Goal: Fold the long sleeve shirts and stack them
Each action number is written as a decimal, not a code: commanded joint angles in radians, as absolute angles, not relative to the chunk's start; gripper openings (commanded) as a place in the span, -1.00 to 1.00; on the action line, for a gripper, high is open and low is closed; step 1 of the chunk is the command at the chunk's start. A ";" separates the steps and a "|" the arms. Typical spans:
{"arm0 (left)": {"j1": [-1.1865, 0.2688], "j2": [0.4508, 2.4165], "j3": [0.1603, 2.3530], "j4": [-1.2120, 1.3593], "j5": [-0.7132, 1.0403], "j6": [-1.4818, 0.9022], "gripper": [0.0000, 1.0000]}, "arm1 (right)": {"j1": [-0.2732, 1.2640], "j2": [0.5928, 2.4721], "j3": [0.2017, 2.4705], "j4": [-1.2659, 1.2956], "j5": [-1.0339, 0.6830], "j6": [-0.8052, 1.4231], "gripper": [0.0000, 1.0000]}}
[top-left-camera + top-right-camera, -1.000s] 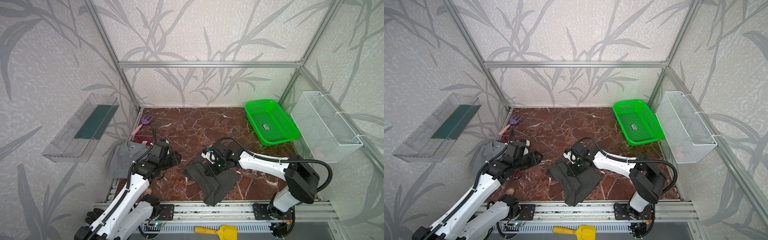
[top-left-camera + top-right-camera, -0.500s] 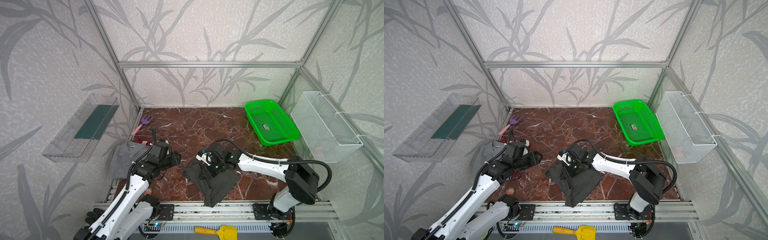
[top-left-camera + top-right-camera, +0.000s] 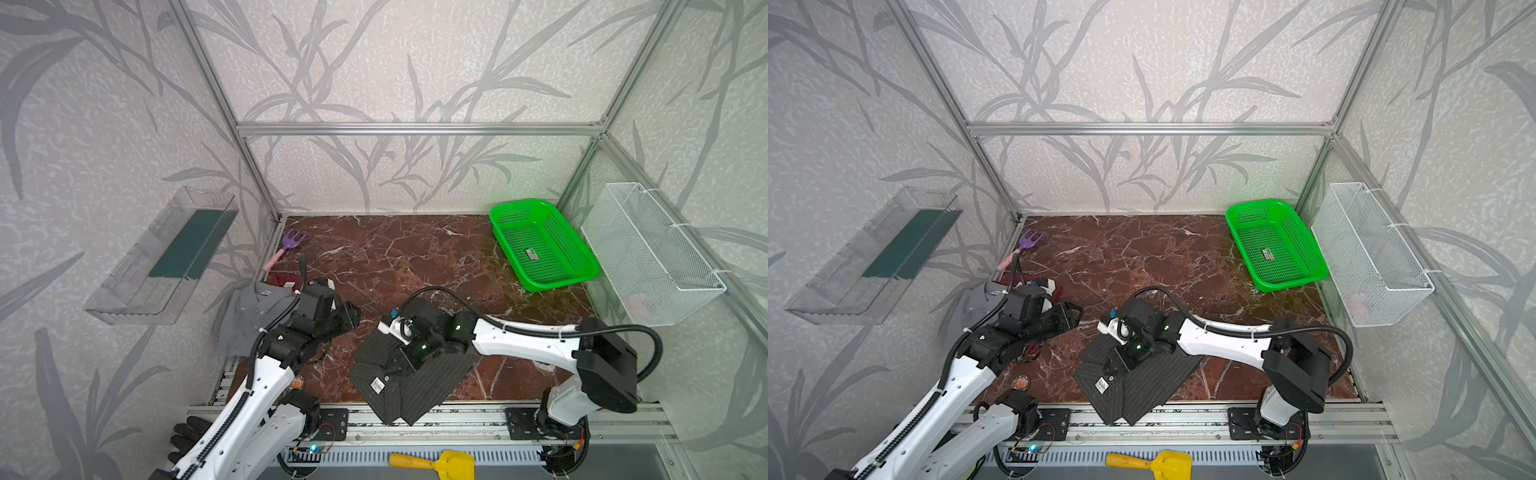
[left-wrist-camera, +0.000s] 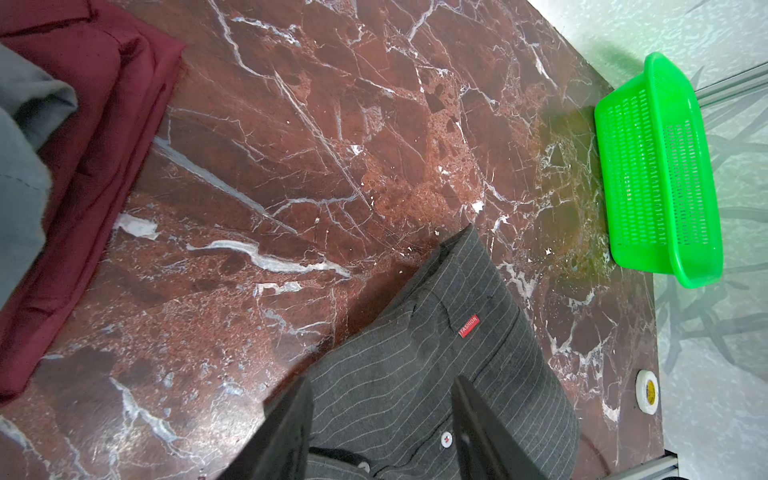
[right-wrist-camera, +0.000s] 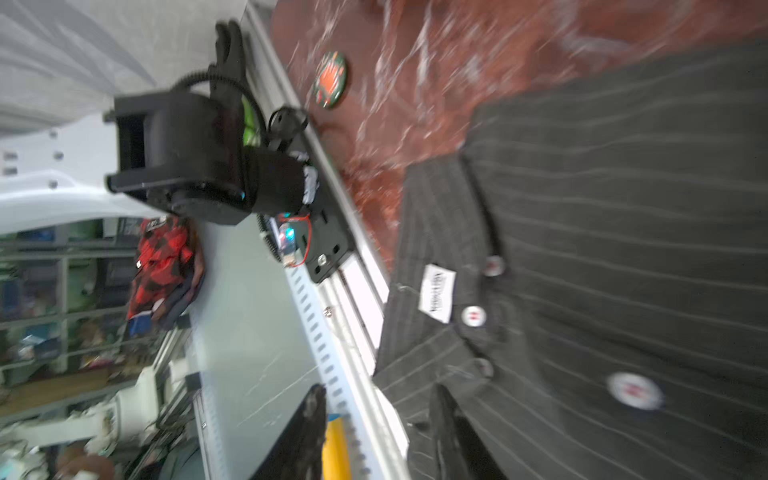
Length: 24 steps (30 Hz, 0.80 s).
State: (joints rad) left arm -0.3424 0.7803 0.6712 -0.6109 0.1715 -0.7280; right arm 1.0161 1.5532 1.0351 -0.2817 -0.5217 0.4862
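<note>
At lower centre, the right gripper (image 3: 392, 368) is hovering, jaws parted, over the pinstriped shirt (image 3: 440, 382). Further left, the left gripper (image 3: 351, 318) is hanging released and empty.

The tabletop (image 3: 395, 257) was glossy, polished red-brown stone with white veins. At lower centre of both top views, the pinstriped shirt (image 3: 440, 382) was matt woven cloth with smooth, shiny pale buttons (image 5: 473, 316). The grey shirt (image 3: 249, 316) and dark red shirt (image 4: 83, 145) were soft matt cloth too. At right, the green basket (image 3: 557, 281) was shiny perforated plastic and the white basket (image 3: 665, 270) fine wire mesh. The frame bars (image 3: 415, 129) were brushed metal.
</note>
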 commanded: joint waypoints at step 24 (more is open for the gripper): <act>-0.600 1.419 0.685 -0.189 0.380 -0.886 0.10 | 0.645 1.294 0.530 -0.338 -0.520 0.533 -0.19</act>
